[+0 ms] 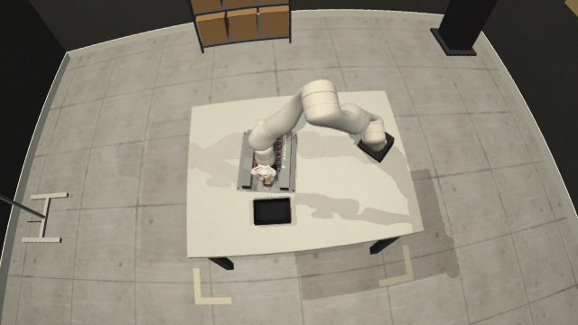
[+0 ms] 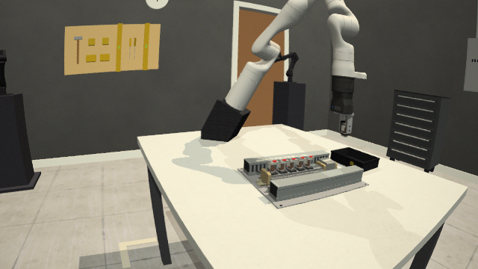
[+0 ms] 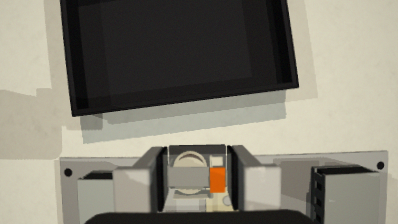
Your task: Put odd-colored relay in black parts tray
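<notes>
My gripper [image 1: 268,180] [image 2: 346,129] [image 3: 197,168] is shut on the relay [image 3: 189,176] with the orange button [image 3: 217,179]. It holds the relay in the air above the end of the relay panel [image 1: 244,155] [image 2: 317,184] [image 3: 305,164] that faces the tray. The grey panel lies flat on the white table [image 1: 343,199] [image 2: 209,194]. A row of relays with red buttons [image 2: 292,162] still sits in the panel. The black parts tray [image 1: 256,212] [image 2: 370,161] [image 3: 180,101] is empty and lies just beyond the panel's end, slightly turned in the wrist view.
The arm's black base [image 1: 376,148] [image 2: 223,121] stands at the table's right edge. A dark drawer cabinet [image 2: 414,128] stands on the floor beside the table. A shelf with boxes [image 1: 241,20] is at the back wall.
</notes>
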